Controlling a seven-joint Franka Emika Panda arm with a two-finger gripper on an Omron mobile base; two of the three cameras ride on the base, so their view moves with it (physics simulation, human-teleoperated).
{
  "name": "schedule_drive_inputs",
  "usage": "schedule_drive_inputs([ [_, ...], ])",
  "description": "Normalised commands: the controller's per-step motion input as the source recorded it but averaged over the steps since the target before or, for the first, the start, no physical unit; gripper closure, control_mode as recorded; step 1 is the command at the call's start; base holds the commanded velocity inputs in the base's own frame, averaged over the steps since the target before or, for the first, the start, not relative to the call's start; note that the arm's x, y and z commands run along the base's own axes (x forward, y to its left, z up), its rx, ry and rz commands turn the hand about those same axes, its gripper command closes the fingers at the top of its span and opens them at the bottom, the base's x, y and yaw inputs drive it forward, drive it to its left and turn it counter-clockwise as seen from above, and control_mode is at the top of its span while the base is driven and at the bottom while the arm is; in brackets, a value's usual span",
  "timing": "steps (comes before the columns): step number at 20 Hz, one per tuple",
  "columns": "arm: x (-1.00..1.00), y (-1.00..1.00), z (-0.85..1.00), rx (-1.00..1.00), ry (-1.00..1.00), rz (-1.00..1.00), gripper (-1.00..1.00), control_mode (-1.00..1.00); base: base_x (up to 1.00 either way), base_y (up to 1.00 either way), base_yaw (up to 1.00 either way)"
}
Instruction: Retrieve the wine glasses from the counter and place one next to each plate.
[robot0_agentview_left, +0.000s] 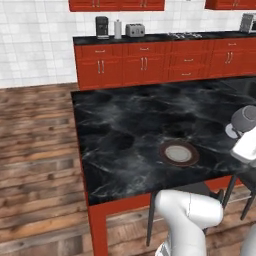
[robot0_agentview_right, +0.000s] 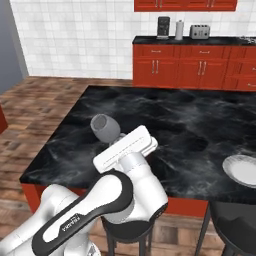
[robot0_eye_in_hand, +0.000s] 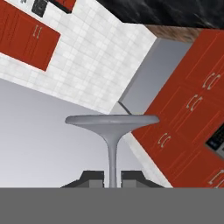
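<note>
This is a kitchen in a home. Red cabinets (robot0_agentview_left: 145, 62) with silver handles stand along a white tiled wall (robot0_agentview_left: 35, 45). On the back bench (robot0_agentview_left: 150, 37) sit a coffee maker (robot0_agentview_left: 102, 26) and a toaster (robot0_agentview_left: 135, 30). A big black marble island (robot0_agentview_left: 150, 130) with a plate (robot0_agentview_left: 178, 153) fills the middle. The floor (robot0_agentview_left: 35, 150) is brown wood, and dark stools (robot0_agentview_right: 230, 225) stand by the island.
</note>
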Motion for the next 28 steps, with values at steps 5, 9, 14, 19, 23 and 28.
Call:
schedule_drive_inputs([
  [5, 0.00, 0.00, 0.00, 0.00, 0.00, 0.00, 1.00, 1.00, 0.51, 0.00, -0.32],
  [9, 0.00, 0.00, 0.00, 0.00, 0.00, 0.00, 1.00, 1.00, 0.45, 0.00, -0.14],
  [14, 0.78, -0.12, -0.36, 0.00, 0.11, 0.00, 1.00, -1.00, 0.20, -0.03, 0.00],
  [19, 0.86, -0.01, -0.57, 0.00, 0.19, 0.00, 1.00, -1.00, 0.00, 0.00, 0.00],
  [23, 0.69, -0.19, -0.33, 0.00, 0.13, 0.00, 1.00, -1.00, 0.00, 0.00, 0.00],
  [28, 0.64, -0.33, -0.34, 0.00, 0.04, 0.03, 1.00, -1.00, 0.00, 0.00, 0.00],
])
